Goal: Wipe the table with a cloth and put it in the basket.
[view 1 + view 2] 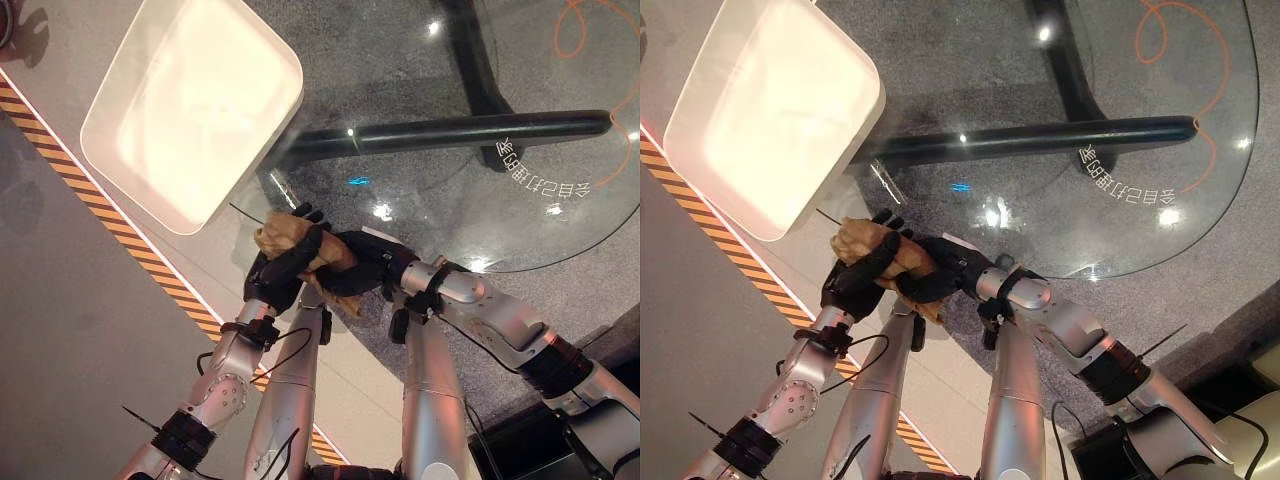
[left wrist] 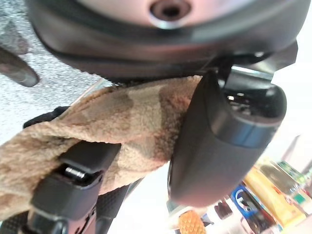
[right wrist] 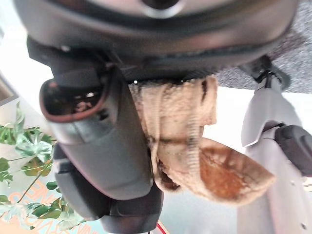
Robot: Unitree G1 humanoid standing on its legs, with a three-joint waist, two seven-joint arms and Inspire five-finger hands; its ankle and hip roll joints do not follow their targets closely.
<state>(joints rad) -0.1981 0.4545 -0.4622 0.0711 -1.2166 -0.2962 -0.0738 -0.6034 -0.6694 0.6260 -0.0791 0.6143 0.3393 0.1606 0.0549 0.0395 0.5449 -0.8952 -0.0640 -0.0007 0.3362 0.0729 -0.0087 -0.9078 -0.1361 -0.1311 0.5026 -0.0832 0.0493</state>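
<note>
Left eye view: two hands, left hand (image 1: 278, 272) and right hand (image 1: 362, 265), clutch one cloth (image 1: 285, 240).

- Grey speckled carpet (image 1: 400, 70) lies under a round glass tabletop (image 1: 560, 215).
- A black-and-orange striped strip (image 1: 110, 215) crosses the smooth grey floor (image 1: 60, 330) at left.

One cloth (image 1: 300, 250), one white basket (image 1: 190, 110), one glass table (image 1: 520, 215), and two hands, left (image 1: 285, 270) and right (image 1: 355, 265).

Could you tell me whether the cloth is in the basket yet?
Not yet: the cloth is bunched between both hands, left and right, beside the basket.
</note>
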